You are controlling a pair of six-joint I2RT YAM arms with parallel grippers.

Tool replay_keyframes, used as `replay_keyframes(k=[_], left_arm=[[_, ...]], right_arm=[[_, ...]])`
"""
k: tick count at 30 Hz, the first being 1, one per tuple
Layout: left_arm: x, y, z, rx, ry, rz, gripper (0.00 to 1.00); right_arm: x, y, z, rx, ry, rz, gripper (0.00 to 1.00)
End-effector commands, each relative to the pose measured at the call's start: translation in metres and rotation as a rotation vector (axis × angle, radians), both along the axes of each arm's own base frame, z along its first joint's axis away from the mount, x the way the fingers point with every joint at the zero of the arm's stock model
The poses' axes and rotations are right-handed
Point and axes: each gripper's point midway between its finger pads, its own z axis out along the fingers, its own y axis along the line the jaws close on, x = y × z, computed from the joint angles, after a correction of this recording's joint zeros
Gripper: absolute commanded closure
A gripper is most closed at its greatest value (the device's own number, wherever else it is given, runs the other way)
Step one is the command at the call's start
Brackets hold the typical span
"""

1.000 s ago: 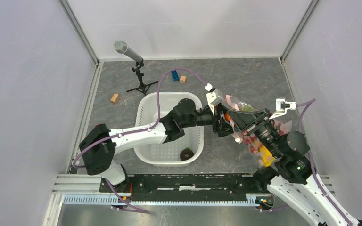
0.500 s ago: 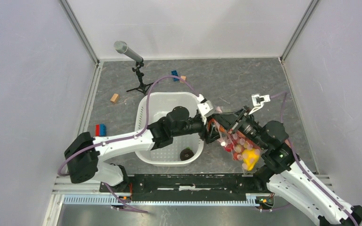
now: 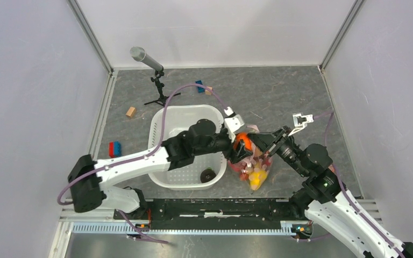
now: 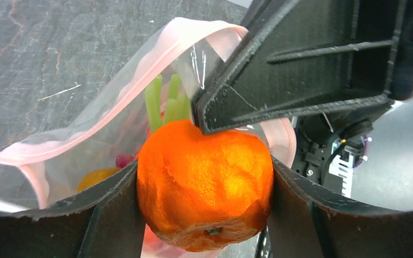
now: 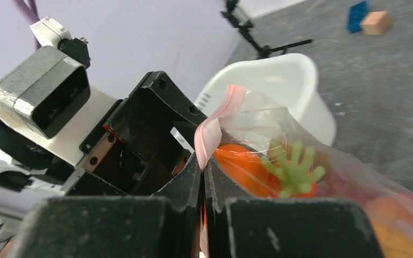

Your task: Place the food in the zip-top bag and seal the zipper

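Two left fingers [image 4: 107, 215] clamp the orange [image 4: 204, 183] between them at the open zip-top bag [image 4: 86, 134]; right fingers [image 5: 185, 185] pinch its zipper [image 5: 209, 129].

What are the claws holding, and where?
The left claw squeezes an orange by its sides. The right claw pinches the zip-top bag by its pink zipper strip.

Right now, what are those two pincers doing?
Left pincer: closed on an orange.
Right pincer: shut on the pink zipper of the zip-top bag.
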Motion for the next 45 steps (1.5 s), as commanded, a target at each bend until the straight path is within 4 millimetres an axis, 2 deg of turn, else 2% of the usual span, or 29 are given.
replay_keyframes(k=[1,5,10,14,19,25,28,33,35,37,39,40,42,45], left_arm=[[0.010,-0.038,-0.005,-0.033,-0.025,-0.040,0.28],[0.012,-0.069,-0.027,0.001,0.021,-0.104,0.29],[0.015,-0.080,-0.034,-0.026,0.036,-0.101,0.29],[0.033,-0.075,-0.039,-0.009,0.040,0.016,0.29],[0.052,-0.058,-0.015,-0.098,0.006,0.160,0.29],[0.075,-0.057,-0.019,-0.090,0.005,0.279,0.30],[0.062,-0.066,-0.013,-0.135,0.004,0.199,0.29],[0.061,-0.071,-0.048,0.008,0.027,0.182,0.29],[0.049,-0.075,-0.055,0.027,0.043,0.119,0.27],[0.034,-0.076,-0.058,0.039,0.053,0.036,0.26],[0.019,-0.074,-0.052,0.029,0.060,-0.037,0.23],[0.012,-0.072,-0.048,0.026,0.057,-0.073,0.17],[0.001,-0.068,-0.036,0.012,0.050,-0.123,0.16],[-0.004,-0.060,-0.014,0.008,0.028,-0.141,0.00]], right_arm=[[0.014,-0.028,-0.038,-0.137,0.064,-0.169,0.94],[0.014,-0.044,-0.062,-0.211,0.116,-0.234,0.94],[0.011,-0.064,-0.065,-0.223,0.118,-0.311,0.94],[0.005,-0.069,-0.059,-0.221,0.108,-0.313,0.94],[0.001,-0.069,-0.065,-0.284,0.122,-0.288,0.95],[-0.008,-0.057,-0.040,-0.292,0.053,-0.192,0.95],[-0.012,-0.054,-0.023,-0.307,0.011,-0.159,0.95],[-0.034,-0.025,0.016,-0.262,-0.121,0.043,0.95],[-0.032,-0.026,0.024,-0.248,-0.133,0.032,0.95],[-0.025,-0.035,0.025,-0.247,-0.120,-0.036,0.95],[-0.015,-0.048,0.022,-0.254,-0.087,-0.131,0.95],[-0.011,-0.055,0.021,-0.252,-0.075,-0.177,0.95],[-0.007,-0.064,0.022,-0.229,-0.074,-0.235,0.95],[-0.007,-0.069,0.028,-0.190,-0.089,-0.262,0.94]])
